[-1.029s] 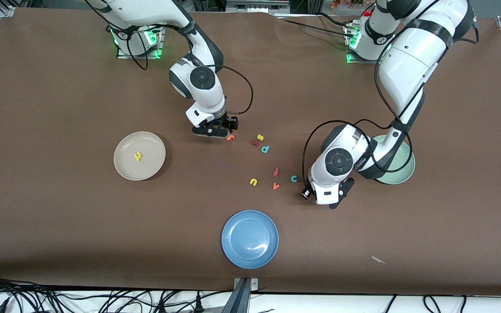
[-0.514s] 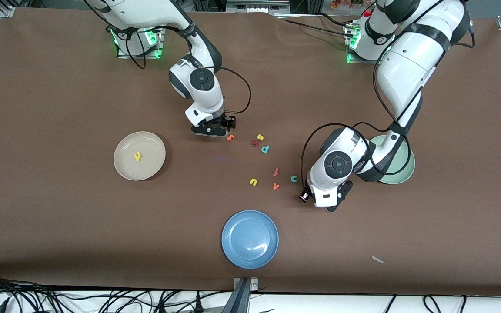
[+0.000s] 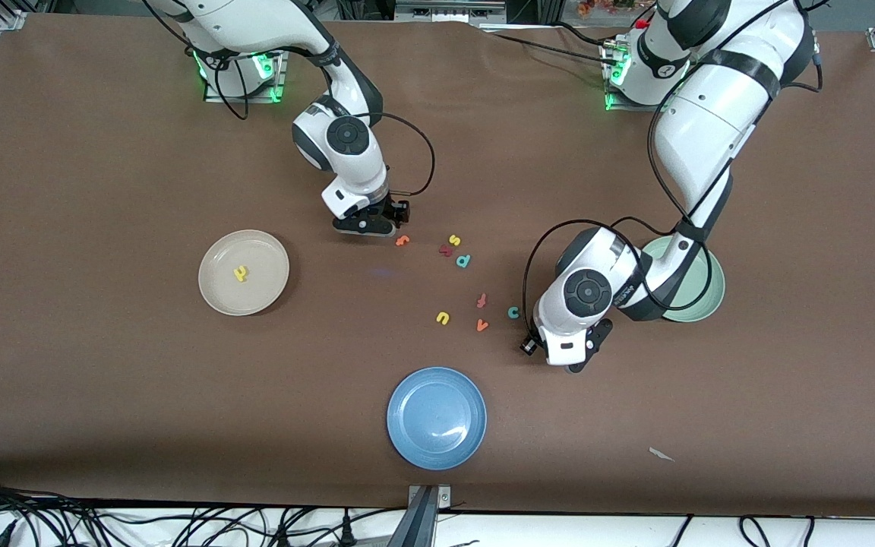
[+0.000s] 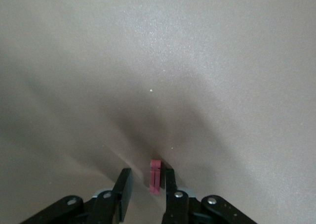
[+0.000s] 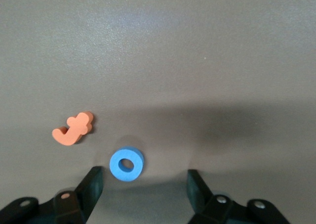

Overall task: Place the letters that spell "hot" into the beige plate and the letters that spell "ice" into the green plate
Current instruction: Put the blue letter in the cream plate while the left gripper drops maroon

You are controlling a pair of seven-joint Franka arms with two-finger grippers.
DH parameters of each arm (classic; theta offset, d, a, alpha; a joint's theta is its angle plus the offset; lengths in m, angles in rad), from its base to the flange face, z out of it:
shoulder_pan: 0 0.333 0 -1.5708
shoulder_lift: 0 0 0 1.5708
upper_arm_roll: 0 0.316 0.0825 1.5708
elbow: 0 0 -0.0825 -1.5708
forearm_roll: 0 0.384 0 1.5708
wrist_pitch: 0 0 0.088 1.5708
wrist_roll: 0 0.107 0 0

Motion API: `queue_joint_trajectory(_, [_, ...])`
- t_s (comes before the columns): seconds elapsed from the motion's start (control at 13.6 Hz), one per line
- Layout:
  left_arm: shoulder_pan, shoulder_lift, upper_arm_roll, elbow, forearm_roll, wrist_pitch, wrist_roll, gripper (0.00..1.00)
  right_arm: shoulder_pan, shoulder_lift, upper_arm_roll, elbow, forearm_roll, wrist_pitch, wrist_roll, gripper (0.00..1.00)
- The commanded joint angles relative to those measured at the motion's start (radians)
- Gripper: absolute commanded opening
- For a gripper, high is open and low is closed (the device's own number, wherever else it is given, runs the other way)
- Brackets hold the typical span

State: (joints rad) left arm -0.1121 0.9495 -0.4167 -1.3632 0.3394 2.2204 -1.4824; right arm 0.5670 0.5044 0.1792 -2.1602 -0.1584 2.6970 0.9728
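Note:
A dark red "i" (image 4: 155,176) stands on edge on the table between the fingers of my left gripper (image 4: 145,185). It rests close against one finger, with a gap to the other. In the front view that gripper (image 3: 573,358) is low over the table beside the teal "c" (image 3: 513,311), and the "i" is hidden under it. My right gripper (image 5: 144,185) is open and low, with the blue "o" (image 5: 127,163) lying flat near one fingertip and the orange "t" (image 5: 73,128) just outside. The yellow "h" (image 3: 240,273) lies in the beige plate (image 3: 217,298). The left arm partly covers the green plate (image 3: 705,287).
Loose letters lie mid-table: a yellow "s" (image 3: 453,239), a dark red letter (image 3: 445,250), a teal "p" (image 3: 463,260), a reddish "f" (image 3: 481,300), an orange "v" (image 3: 481,325) and a yellow "u" (image 3: 443,317). A blue plate (image 3: 437,417) sits nearer the camera.
The left hand has shifted slightly toward the camera. The right hand has drawn back a little toward its base. No letter has moved.

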Motion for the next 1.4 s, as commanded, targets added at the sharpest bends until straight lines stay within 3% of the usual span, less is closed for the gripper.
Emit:
queue_joint_trajectory(0.0, [-0.012,0.022,0.009,0.041,-0.013,-0.007,0.033,0.03,0.014,0.005,-0.007,-0.001,-0.023,0.021,0.024,0.70])
queue_joint_trajectory(0.29, [0.015,-0.020,0.001,0.039,-0.022,-0.031,0.115,0.00,0.024,0.005,-0.007,0.013,-0.076,0.021,0.024,0.70])
queue_joint_trajectory(0.44, [0.057,-0.055,-0.042,0.039,-0.023,-0.204,0.264,0.00,0.024,0.017,-0.007,0.045,-0.084,0.018,0.023,0.70])
queue_joint_trajectory(0.66, [0.237,-0.121,-0.180,0.018,-0.022,-0.437,0.523,0.00,0.025,0.028,-0.010,0.043,-0.102,0.020,0.023,0.70])
queue_joint_trajectory(0.81, [0.345,-0.142,-0.227,0.000,-0.008,-0.588,0.715,0.00,0.025,0.028,-0.012,0.037,-0.105,0.018,0.023,0.69])
queue_joint_trajectory(1.32, [0.584,-0.175,-0.228,-0.187,0.108,-0.575,1.103,0.00,0.025,0.028,-0.015,0.034,-0.112,0.015,0.023,0.31])
